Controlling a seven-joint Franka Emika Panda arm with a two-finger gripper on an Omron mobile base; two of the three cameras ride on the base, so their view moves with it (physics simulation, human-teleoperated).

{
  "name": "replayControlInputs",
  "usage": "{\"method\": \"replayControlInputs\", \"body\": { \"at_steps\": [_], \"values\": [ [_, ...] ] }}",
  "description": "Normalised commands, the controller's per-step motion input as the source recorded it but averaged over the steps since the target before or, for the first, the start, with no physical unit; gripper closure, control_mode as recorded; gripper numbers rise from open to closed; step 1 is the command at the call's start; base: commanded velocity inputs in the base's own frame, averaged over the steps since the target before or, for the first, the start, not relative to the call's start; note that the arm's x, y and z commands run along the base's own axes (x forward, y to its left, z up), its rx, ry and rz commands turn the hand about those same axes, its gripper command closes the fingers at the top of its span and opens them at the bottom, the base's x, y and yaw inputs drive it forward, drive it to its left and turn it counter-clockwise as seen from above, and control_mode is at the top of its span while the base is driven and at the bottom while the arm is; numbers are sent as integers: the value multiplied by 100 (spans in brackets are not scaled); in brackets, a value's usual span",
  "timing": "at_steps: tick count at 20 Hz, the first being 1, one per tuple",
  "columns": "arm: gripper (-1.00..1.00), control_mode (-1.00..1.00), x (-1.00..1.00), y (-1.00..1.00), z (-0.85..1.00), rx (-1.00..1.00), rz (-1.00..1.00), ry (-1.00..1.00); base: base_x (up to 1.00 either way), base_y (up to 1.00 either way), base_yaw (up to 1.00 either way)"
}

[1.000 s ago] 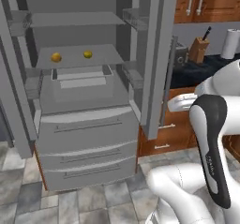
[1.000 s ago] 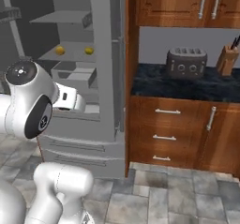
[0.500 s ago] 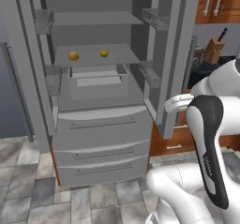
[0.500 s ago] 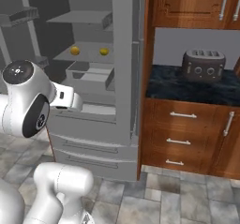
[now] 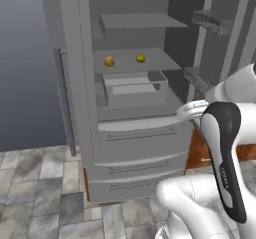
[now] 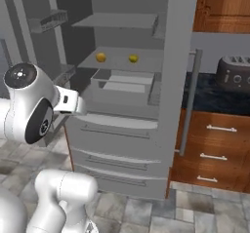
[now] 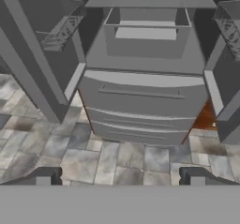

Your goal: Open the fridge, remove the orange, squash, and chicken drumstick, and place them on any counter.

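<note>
The fridge (image 5: 135, 113) is seen standing with both upper doors swung wide, its grey interior laid open. On the middle shelf two small round pieces are set side by side, apart from each other: an orange-yellow one (image 5: 109, 61) to the left and a yellower one (image 5: 141, 59) to the right. Whether either is the orange cannot be told at this size. Below that shelf an open grey bin (image 5: 134, 87) is seen, and below it the three wide drawers (image 5: 142, 153) are shut.

In the hand view the gripper (image 7: 120, 177) is held low and well back from the fridge, over the grey stone floor tiles (image 7: 117, 160); its two dark fingertips (image 7: 44, 176) are spread wide apart with nothing between them. The two round pieces are glimpsed at the far top edge of that view, well away from the jaws.

From the right base view the counter (image 6: 215, 99) is seen to the right of the fridge, black and glossy, with a toaster (image 6: 234, 73) stood on it and wooden drawers (image 6: 215, 151) beneath. No drumstick or squash can be made out on the shelves.
</note>
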Motion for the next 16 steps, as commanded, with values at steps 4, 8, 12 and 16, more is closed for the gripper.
{"method": "replayControlInputs", "body": {
  "at_steps": [4, 8, 12, 16],
  "values": [
    [-100, 100, 0, 0, 0, 0, 0, 0, 39, 24, 0],
    [-100, 100, 0, 0, 0, 0, 0, 0, 39, -11, 0],
    [-100, 100, 0, 0, 0, 0, 0, 0, 65, -21, 0],
    [-100, 100, 0, 0, 0, 0, 0, 0, 100, -19, 0]
  ]
}}
